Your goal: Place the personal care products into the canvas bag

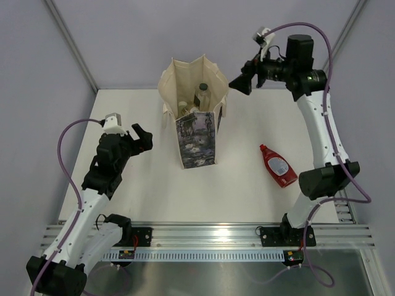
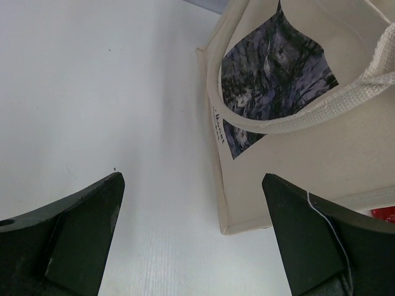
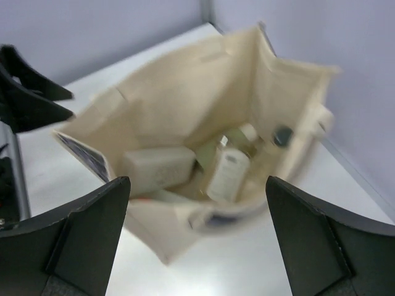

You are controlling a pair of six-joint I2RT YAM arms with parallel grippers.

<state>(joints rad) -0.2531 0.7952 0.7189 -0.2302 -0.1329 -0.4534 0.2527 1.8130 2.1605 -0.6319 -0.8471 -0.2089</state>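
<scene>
The canvas bag (image 1: 196, 132) stands upright and open in the middle of the table, print side toward the arms. Inside it, the right wrist view, which is blurred, shows a white rectangular bottle (image 3: 159, 168), an amber bottle with a white label (image 3: 227, 174) and a dark cap (image 3: 282, 135). The flat red bottle (image 1: 278, 165) lies on the table to the right of the bag. My right gripper (image 1: 241, 81) (image 3: 197, 185) is open and empty, high above the bag's right rim. My left gripper (image 1: 141, 139) (image 2: 191, 185) is open and empty, left of the bag (image 2: 290, 166).
The table's back edge meets the grey walls just behind the bag. A metal rail (image 1: 210, 237) with both arm bases runs along the near edge. The bag's handle (image 2: 308, 114) hangs over the print in the left wrist view.
</scene>
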